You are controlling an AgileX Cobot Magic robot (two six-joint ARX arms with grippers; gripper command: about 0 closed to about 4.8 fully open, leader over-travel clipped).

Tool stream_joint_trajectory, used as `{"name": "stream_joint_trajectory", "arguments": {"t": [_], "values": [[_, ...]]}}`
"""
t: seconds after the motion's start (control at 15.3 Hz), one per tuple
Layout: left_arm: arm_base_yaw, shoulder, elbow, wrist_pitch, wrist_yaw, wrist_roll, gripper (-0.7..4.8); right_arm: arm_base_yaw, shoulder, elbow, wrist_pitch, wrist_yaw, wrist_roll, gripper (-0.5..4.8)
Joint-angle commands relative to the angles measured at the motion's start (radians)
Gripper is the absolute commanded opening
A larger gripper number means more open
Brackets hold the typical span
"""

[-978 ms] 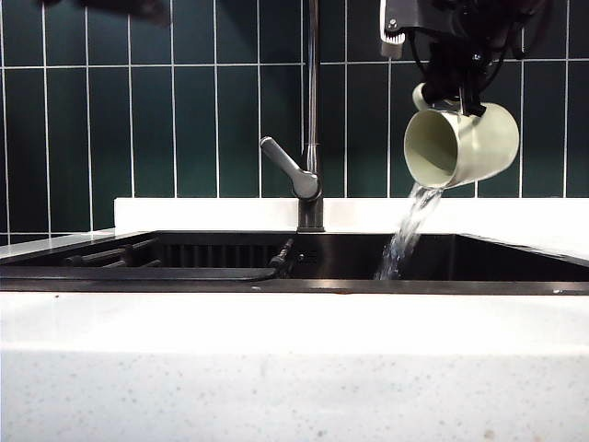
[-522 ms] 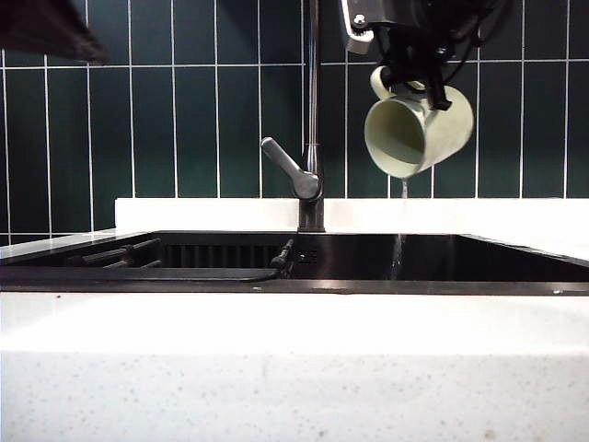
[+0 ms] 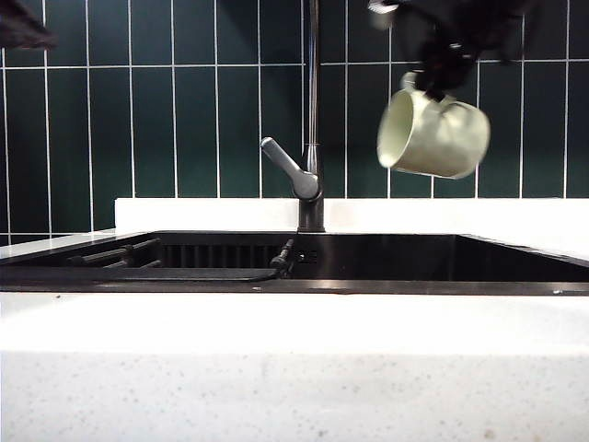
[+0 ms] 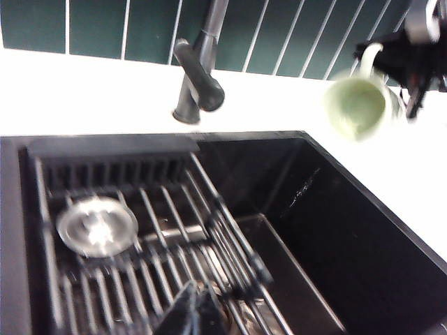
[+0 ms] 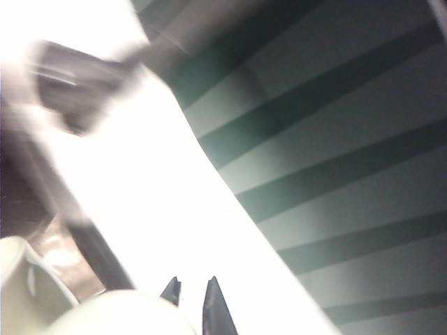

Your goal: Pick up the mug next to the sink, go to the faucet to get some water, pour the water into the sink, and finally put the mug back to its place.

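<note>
Exterior view, largest to smallest: a white speckled countertop point(image 3: 294, 368) fills the lower half of the frame, and the sink point(image 3: 515, 267), a dark rectangular basin, runs across the middle band. Dark green wall tiles point(image 3: 175, 129) form the backdrop. The faucet point(image 3: 313, 138) rises just right of centre with its grey lever angled toward the upper left. At upper right the mug point(image 3: 434, 135) hangs above the right part of the basin, tipped nearly on its side with its mouth facing left; no water is visible leaving it. The right gripper point(image 3: 442, 69), blurred and dark, is clamped on the mug near its handle. The left gripper point(image 4: 195, 310), seen at the lower edge of the left wrist view above the sink rack point(image 4: 140, 230), has its fingers pressed together on nothing. Judged stage: pouring appears finished, with return of the mug to its place outstanding. Risks: the grip sits near the handle, so a fast wrist turn could let the glazed mug slip; residual drops may fall on the countertop; a low swing could strike the sink rim or faucet.
</note>
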Motion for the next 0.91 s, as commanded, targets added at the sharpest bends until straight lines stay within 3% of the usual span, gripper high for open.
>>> {"name": "stream_joint_trajectory", "arguments": {"t": [0.07, 0.26, 0.52, 0.65, 0.91], "values": [[0.0, -0.14, -0.087, 0.02, -0.003, -0.059, -0.06, -0.154, -0.009, 0.008, 0.066, -0.001, 0.468, -0.01], [0.0, -0.221, -0.131, -0.019, -0.052, -0.06, -0.06, -0.291, -0.031, -0.114, 0.229, -0.027, 0.775, -0.01], [0.0, -0.226, -0.134, -0.036, -0.092, -0.054, -0.06, -0.341, -0.032, -0.414, 0.584, -0.02, 0.895, -0.01], [0.0, -0.226, -0.134, -0.04, -0.096, -0.036, -0.06, -0.343, -0.014, -0.521, 0.703, 0.065, 0.977, -0.01], [0.0, -0.226, -0.134, -0.042, -0.096, -0.035, -0.06, -0.343, 0.023, -0.567, 0.729, 0.082, 0.992, -0.01]]}}
